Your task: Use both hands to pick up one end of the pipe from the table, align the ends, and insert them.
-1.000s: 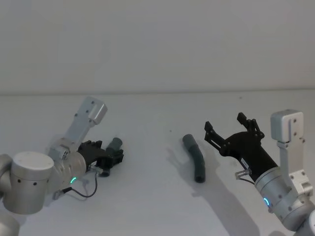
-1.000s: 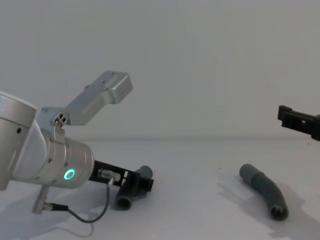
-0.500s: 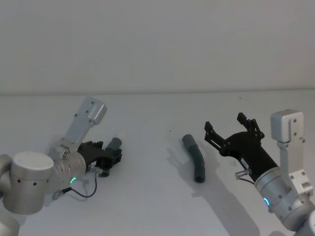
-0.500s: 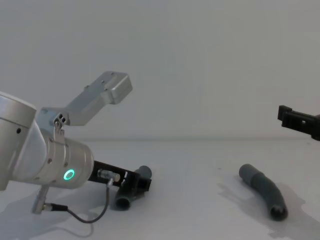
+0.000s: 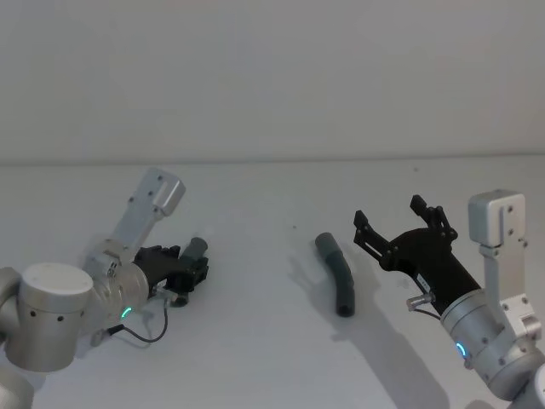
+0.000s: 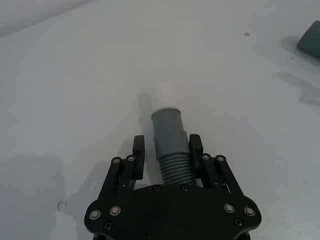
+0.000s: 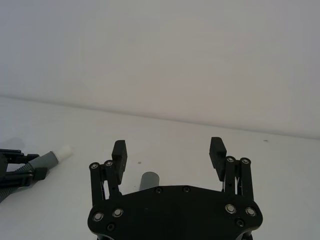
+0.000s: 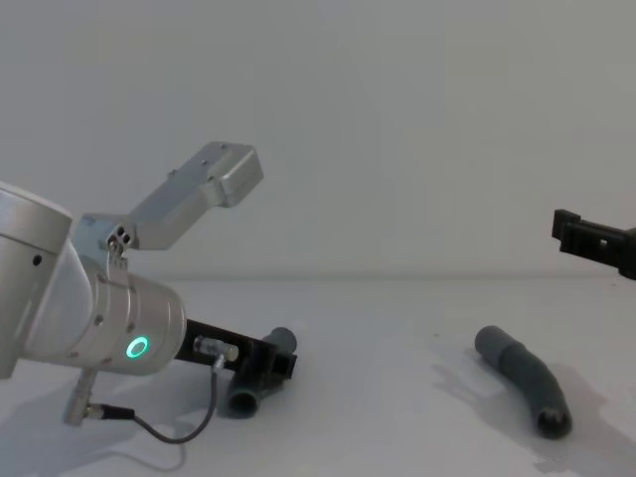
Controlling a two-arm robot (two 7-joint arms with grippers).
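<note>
White table (image 5: 255, 366) against a plain pale wall: the left gripper (image 5: 189, 271) closes on one tube piece while the right gripper (image 5: 388, 213) waits by the other.

We take the curved tube piece (image 5: 338, 273), lying free on the table, as our landmark. Well to its left, the left gripper is closing on the ribbed tube piece (image 5: 197, 249), with jaws on either side of the ribbed part and the smooth end pointing away from the wrist. Over the last second that gripper has kept the same distance from the landmark, low over the table. Just right of the landmark, the right gripper hovers unmoved, with jaws wide apart and holding nothing. We judge that neither half is secured yet. The curved piece has yet to be grasped before the ends can be aligned.
</note>
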